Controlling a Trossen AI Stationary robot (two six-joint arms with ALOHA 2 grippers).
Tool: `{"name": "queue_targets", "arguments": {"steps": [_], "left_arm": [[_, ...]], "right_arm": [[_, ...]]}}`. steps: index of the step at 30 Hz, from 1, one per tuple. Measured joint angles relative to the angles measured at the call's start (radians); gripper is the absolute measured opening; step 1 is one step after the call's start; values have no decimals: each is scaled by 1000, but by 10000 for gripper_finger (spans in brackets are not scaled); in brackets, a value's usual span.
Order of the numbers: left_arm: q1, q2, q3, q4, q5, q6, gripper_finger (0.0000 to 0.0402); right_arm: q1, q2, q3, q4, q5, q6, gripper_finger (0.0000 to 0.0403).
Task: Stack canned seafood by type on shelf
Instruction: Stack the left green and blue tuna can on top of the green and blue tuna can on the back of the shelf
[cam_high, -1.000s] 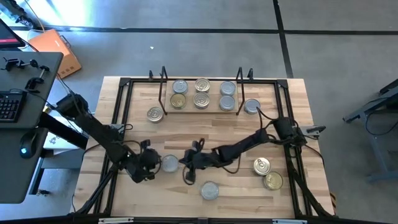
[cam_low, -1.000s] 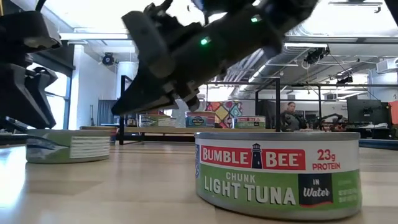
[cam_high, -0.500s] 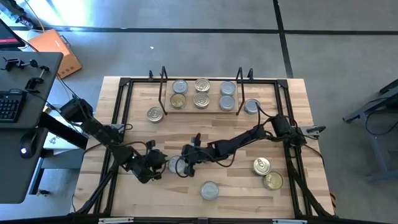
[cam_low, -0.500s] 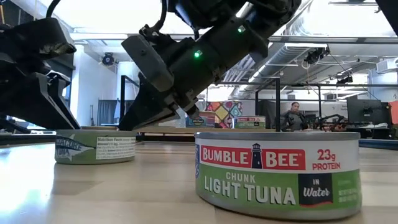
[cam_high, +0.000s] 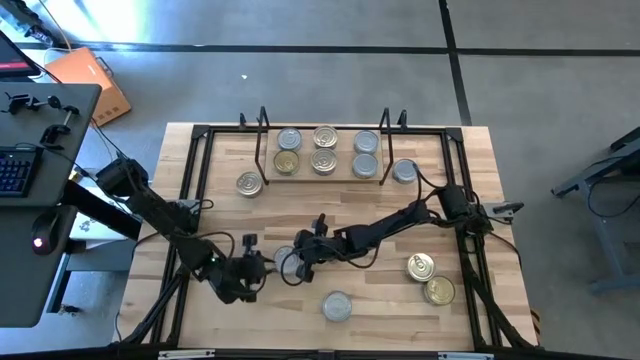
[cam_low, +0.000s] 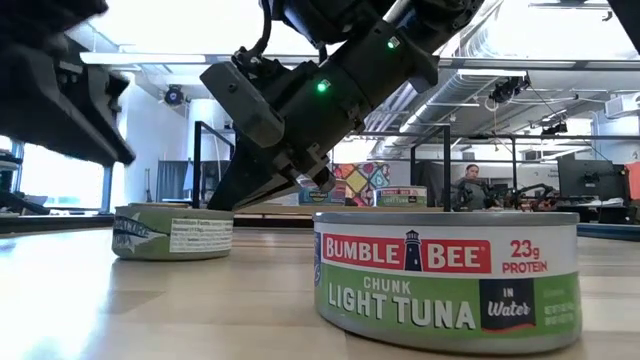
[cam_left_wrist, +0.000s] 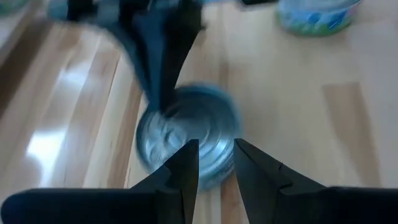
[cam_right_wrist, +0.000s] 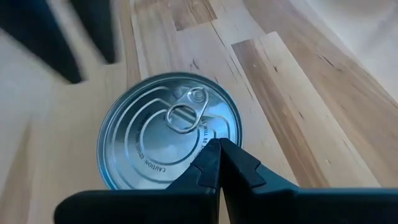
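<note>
The right gripper, fingers pressed together, is resting on a round silver ring-pull tin, probably nudging it. Opposite, the left gripper is hovering slightly parted, gripping nothing.

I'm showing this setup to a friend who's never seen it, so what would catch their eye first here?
Probably the two dark arms meeting mid-table over one silver-topped tin: the right gripper, shut, sits at its rim, the left gripper close on the other side. Next, the Bumble Bee tuna tin looming in the low view, then the shelf at the far edge with six tins.
</note>
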Motion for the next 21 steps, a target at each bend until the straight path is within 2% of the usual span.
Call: {"name": "queue_targets", "arguments": {"steps": [8, 11, 16, 21], "left_arm": [[23, 12, 4, 44, 8, 117, 92], [24, 29, 4, 54, 21, 216, 102], [13, 82, 4, 105, 50, 434, 147], [16, 157, 4, 165, 36, 590, 203]], "right_arm": [[-2, 0, 0, -24, -1, 12, 0], [-2, 0, 0, -37, -2, 12, 0], [-2, 0, 0, -43, -3, 16, 0], [-4, 1, -1, -45, -7, 17, 0]]}}
